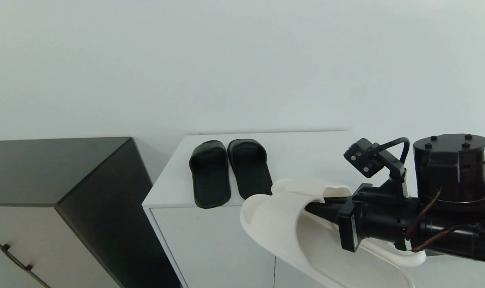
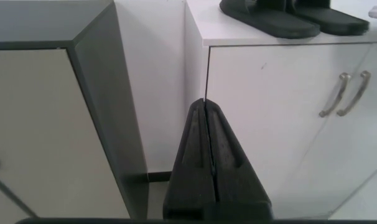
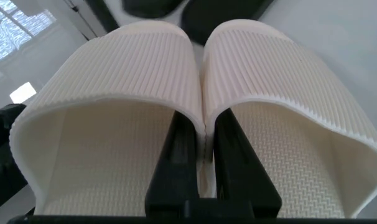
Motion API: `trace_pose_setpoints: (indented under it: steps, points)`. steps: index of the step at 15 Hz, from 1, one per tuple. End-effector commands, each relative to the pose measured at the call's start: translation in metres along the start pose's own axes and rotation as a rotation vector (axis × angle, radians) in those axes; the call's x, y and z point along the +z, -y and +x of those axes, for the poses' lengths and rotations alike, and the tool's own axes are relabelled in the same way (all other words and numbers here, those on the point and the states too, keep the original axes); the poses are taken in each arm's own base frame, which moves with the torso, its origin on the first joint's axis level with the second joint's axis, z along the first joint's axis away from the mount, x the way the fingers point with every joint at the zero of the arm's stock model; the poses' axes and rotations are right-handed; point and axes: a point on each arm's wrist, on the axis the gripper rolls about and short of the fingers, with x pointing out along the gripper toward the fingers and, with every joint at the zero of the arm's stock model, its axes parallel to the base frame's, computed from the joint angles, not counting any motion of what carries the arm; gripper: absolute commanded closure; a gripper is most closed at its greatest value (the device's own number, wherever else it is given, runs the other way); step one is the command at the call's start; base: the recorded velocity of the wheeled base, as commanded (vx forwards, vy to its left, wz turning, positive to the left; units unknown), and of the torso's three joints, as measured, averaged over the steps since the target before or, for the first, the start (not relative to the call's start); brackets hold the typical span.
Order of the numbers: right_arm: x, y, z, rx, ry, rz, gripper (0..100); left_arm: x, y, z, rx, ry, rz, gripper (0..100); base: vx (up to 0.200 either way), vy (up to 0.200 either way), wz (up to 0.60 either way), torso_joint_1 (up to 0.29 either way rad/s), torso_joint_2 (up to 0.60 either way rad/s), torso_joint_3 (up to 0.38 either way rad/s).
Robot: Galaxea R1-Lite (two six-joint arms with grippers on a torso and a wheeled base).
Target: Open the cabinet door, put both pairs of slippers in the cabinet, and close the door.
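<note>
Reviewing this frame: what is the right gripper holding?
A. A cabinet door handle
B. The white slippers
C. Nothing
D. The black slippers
B: the right gripper is shut on the white slippers, with a finger inside each strap pinching the two together, while the black slippers lie on top of the white cabinet.

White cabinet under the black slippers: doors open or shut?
Shut. The white cabinet's doors lie flush across its front, their two handles side by side, no interior showing.
</note>
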Motion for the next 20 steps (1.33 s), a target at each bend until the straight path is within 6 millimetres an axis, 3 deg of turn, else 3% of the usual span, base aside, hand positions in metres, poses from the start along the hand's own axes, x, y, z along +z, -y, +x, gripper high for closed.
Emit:
trace_pose_setpoints:
  steps: [1, 5, 20]
  points:
    - [-0.002, 0.000, -0.004, 0.000, 0.000, 0.000, 100, 0.000, 0.000, 0.000, -0.001, -0.001, 0.001, 100, -0.200, 0.000, 0.00, -0.017, 0.00, 0.002]
    - [-0.001, -0.001, -0.008, 0.003, 0.010, -0.002, 100, 0.000, 0.000, 0.000, -0.001, 0.000, 0.001, 100, -0.200, 0.000, 0.00, -0.004, 0.00, 0.002]
    - [-0.014, -0.007, -0.006, 0.026, -0.037, -0.020, 100, 0.000, 0.000, 0.000, -0.001, -0.001, 0.001, 100, 0.000, 0.000, 0.00, 0.000, 0.00, 0.000]
